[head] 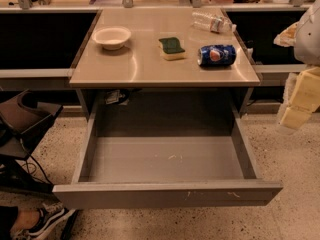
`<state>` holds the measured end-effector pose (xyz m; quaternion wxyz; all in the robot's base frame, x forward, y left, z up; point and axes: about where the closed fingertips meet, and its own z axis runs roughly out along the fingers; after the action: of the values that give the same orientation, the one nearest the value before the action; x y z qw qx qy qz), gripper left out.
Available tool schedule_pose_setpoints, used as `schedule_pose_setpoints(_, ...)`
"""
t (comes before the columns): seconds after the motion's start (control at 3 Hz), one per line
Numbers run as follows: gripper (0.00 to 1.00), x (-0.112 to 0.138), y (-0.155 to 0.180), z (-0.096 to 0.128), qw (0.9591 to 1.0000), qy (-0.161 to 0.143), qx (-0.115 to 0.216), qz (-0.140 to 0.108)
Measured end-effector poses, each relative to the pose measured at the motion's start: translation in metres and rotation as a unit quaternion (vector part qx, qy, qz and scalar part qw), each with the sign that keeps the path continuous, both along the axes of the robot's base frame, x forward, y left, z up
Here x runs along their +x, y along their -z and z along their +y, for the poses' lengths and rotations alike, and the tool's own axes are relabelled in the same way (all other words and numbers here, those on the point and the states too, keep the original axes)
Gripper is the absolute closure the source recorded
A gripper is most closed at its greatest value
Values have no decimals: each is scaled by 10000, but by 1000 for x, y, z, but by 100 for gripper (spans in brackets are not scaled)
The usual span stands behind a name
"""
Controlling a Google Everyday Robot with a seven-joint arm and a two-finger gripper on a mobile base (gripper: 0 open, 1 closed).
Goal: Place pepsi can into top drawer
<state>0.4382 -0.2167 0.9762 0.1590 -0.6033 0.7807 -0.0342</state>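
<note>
Because the top drawer point(165, 159) gapes below the pepsi can point(216, 55), it looks ready for loading. The gripper point(298, 103) hangs right of the can; its jaws are fully open.

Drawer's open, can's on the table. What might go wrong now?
The pepsi can lies on its side near the front right corner of the table; a nudge might roll it off. The water bottle lies behind it and could get bumped. The gripper hangs off to the right; its approach may clip the table edge.
</note>
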Motion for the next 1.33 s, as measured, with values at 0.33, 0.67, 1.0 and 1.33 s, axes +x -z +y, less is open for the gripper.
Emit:
schedule_pose_setpoints(0.33,0,1,-2,0,10000,-8,34,-23)
schedule_pose_setpoints(0.67,0,25,-16,-10,9990,-74,373,-227)
schedule_pose_setpoints(1.0,0,78,-14,-24,9943,-198,1019,-256)
schedule_pose_setpoints(1.33,0,127,-20,-28,9874,-224,1510,-423)
